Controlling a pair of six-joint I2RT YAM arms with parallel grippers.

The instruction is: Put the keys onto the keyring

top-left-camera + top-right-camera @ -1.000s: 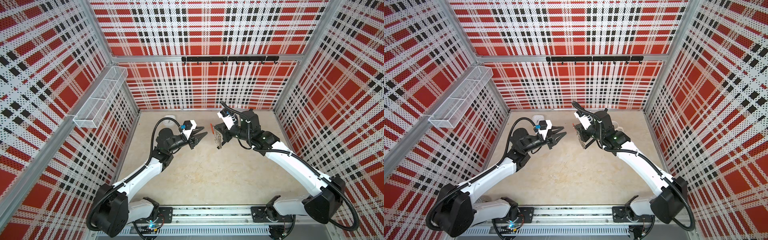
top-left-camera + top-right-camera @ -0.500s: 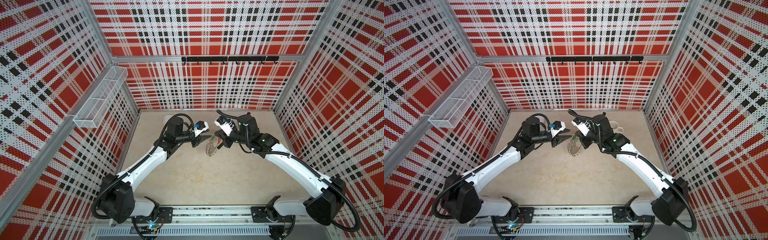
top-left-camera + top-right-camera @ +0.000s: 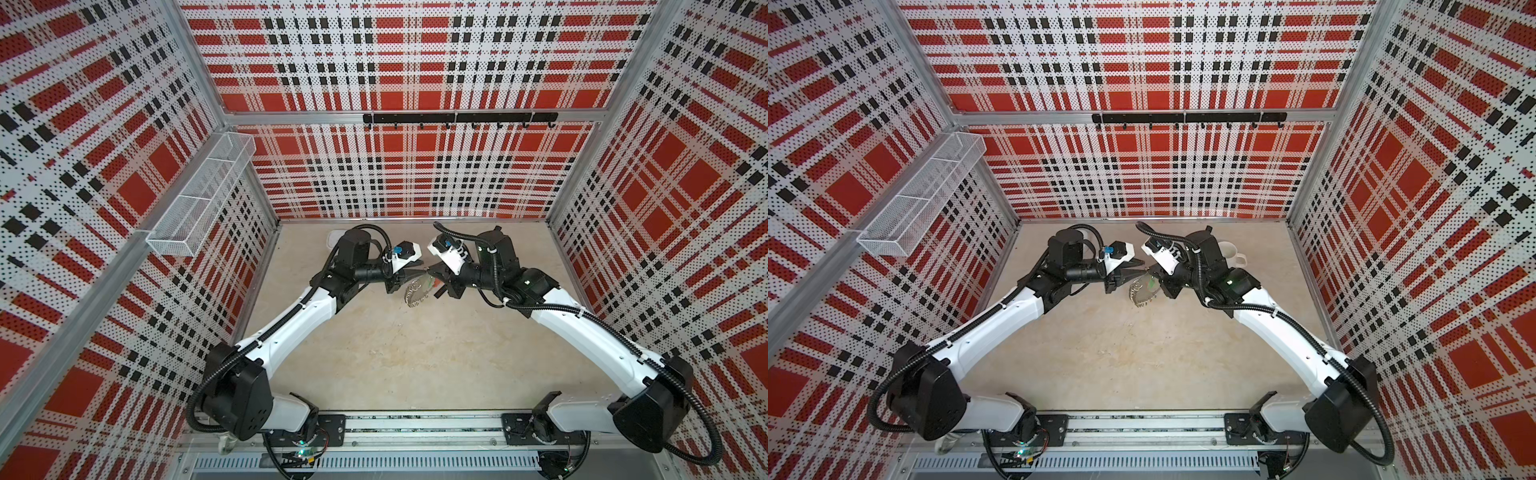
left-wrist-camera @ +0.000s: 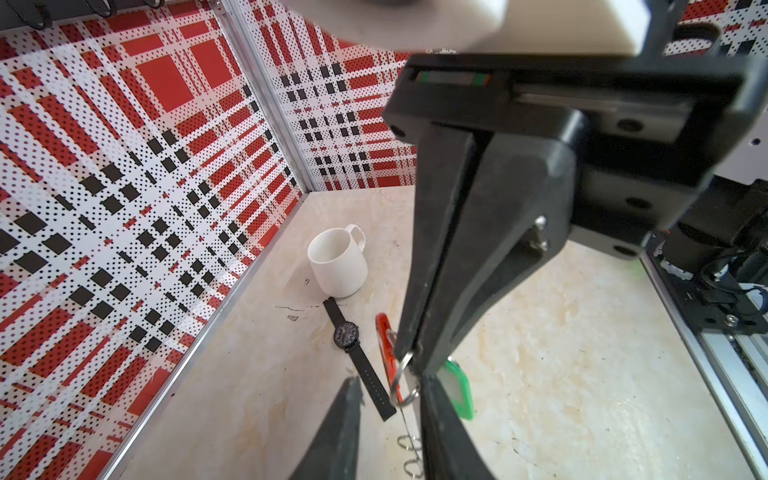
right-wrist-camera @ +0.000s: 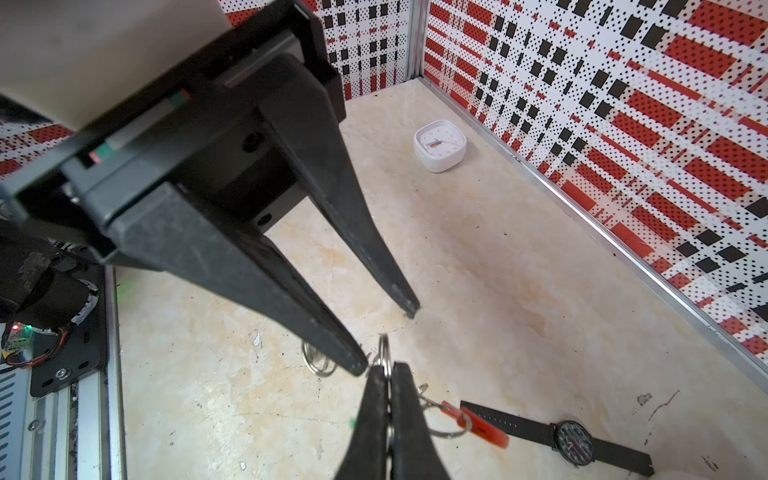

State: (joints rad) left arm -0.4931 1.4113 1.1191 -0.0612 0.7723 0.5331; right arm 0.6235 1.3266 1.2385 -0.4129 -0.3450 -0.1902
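I had my right gripper (image 4: 409, 361) clamped tight on the keyring (image 3: 1141, 291), pinching a wire loop at its rim. The ring hung as an open oval from my jaws, toward 12 o'clock from the middle of the table (image 3: 415, 365) in both top views. Its red section (image 4: 384, 340) stood just beside the pinched spot, and more small loops (image 4: 409, 441) showed along the rim.

The green key tag (image 4: 457, 388) sat close against that gripper's finger, partly behind it. I could not tell whether it was threaded on the ring or what carried it, and the key itself was hidden.

My left gripper (image 5: 387, 337) faced the ring from 9 o'clock with its jaws parted, holding nothing. Its two fingers straddled the pinched loop, with one fingertip (image 5: 358, 365) just beside it. Whether they touched I could not tell.

A white mug (image 3: 1231, 251) stood upright at 2 o'clock from the keyring, partly behind my right arm. A black watch (image 5: 573, 441) lay flat on the table with its strap stretched out, one end at the mug's foot; the top views hid most of it.

A white clock (image 5: 439, 145) sat near the wall at 10 o'clock, behind my left arm. A wire basket (image 3: 199, 203) hung on the side wall at 9 o'clock, and a black hook rail (image 3: 457, 118) ran along the back wall at 12 o'clock.
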